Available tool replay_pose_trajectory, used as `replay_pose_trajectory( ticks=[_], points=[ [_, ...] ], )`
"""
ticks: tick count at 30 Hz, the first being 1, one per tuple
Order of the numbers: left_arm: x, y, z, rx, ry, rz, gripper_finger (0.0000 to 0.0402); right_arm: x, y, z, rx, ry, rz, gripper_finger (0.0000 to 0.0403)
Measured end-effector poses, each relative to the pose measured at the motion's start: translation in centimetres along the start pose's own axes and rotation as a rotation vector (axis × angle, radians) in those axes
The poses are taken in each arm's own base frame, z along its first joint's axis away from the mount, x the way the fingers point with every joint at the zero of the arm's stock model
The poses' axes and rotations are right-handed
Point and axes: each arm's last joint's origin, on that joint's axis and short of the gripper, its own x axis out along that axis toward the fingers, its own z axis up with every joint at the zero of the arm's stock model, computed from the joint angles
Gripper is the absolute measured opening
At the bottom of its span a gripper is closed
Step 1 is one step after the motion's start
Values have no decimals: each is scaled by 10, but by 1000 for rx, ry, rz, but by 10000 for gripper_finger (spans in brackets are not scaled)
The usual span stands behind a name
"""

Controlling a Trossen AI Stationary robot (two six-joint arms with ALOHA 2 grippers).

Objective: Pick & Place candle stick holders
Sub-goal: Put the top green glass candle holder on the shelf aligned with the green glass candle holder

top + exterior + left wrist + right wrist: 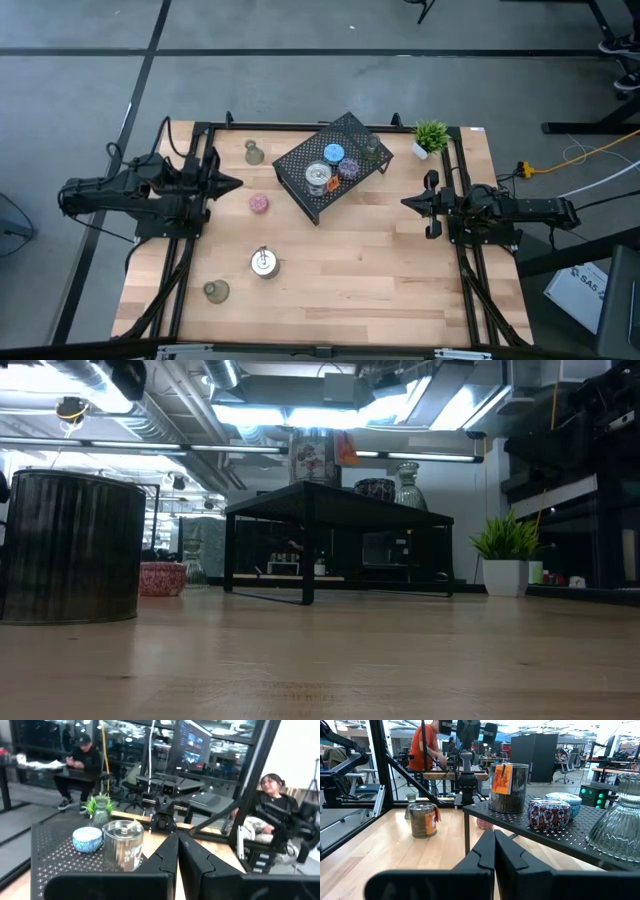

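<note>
A black mesh rack (pixel 330 165) stands at the table's far middle. It carries a silver tin holder (pixel 318 176), a blue cup (pixel 333 153), a purple one (pixel 349 168) and a green glass one (pixel 372 150). On the bare wood rest an olive-green holder (pixel 254 153), a pink one (pixel 259 203), a silver tin (pixel 264 262) and another olive-green holder (pixel 216 291). My left gripper (pixel 238 183) (pixel 178 836) is shut, level, left of the rack and holding nothing. My right gripper (pixel 405 203) (pixel 494 834) is shut and empty, right of the rack.
A small potted plant (pixel 431 135) stands at the far right corner beside the rack. Bare wood (pixel 370 280) spreads across the near half of the table. People sit and stand in the room beyond the table.
</note>
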Motion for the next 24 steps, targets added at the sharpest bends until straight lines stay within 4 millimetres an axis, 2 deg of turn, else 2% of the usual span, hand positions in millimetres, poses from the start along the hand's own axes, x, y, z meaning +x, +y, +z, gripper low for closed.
replay_pose_trajectory(
  ticks=[5, 11, 24],
  points=[
    [11, -4, 20, -9, 7, 5, 6, 0, 0, 0, 0, 0, 0, 0],
    [24, -6, 32, 19, 27, 42, 6, 0, 0, 0, 0, 0, 0, 0],
    [41, -5, 28, 35, 89, 77, 6, 0, 0, 0, 0, 0, 0, 0]
  ],
)
